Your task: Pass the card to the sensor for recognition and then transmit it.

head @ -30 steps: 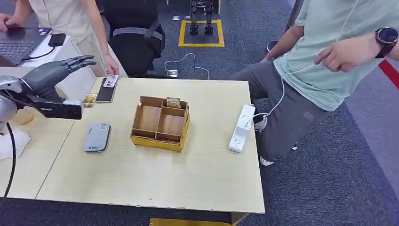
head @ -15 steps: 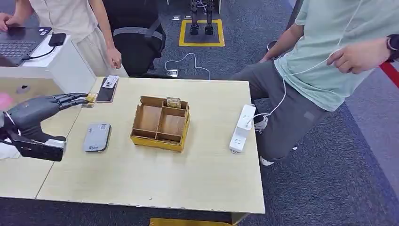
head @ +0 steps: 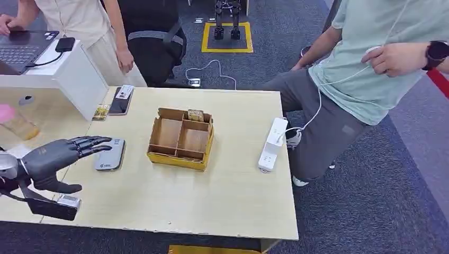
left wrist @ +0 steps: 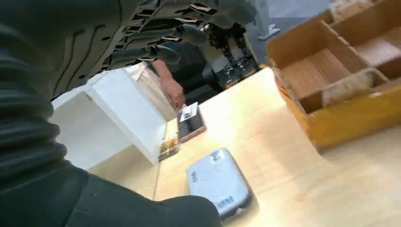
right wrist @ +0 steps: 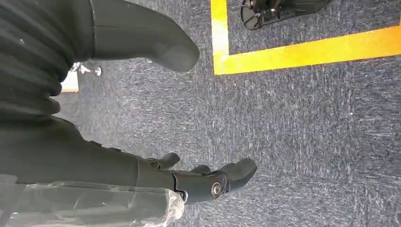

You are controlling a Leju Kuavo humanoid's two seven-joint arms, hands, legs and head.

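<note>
The grey flat sensor [head: 109, 154] lies on the left part of the light wooden table [head: 212, 201]. My left hand [head: 53, 159] hovers just left of it, fingers stretched toward it and apart, holding nothing. A white card [head: 124, 91] rests on a black phone [head: 119, 103] at the table's far left corner, with a small patterned card [head: 101, 111] beside it. The left wrist view shows the sensor [left wrist: 217, 184], the white card [left wrist: 189, 112] and the patterned card [left wrist: 169, 147] beyond my left hand [left wrist: 94, 56]. My right hand [right wrist: 94, 156] hangs over the carpet, empty, fingers apart.
A yellow divided cardboard box [head: 181, 138] stands mid-table with a patterned card [head: 195, 115] at its back. A white power strip [head: 272, 144] lies at the right edge. A white partition [head: 79, 79] stands left. One person sits at the right [head: 370, 74], another stands behind [head: 79, 21].
My left hand has dropped from up by the white partition toward the near edge and now sits beside the sensor. The person behind has pulled their hand off the white card.
</note>
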